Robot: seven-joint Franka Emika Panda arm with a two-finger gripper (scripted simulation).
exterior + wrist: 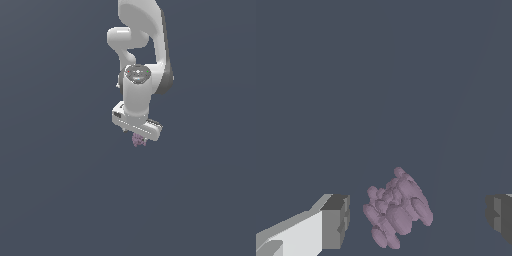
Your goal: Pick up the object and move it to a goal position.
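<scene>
White arm [136, 95] upright, jaws spread around object [397, 209].

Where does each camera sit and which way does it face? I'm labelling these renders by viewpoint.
Exterior view: off the arm, looking down at the white Panda arm, its claw and the mauve-pink grape-like cluster below it.
Wrist view: on the wrist, looking along the claw at the cluster between two spread grey fingertips, neither touching it.
Shared: the cluster, the claw and the plain dark ground.
</scene>
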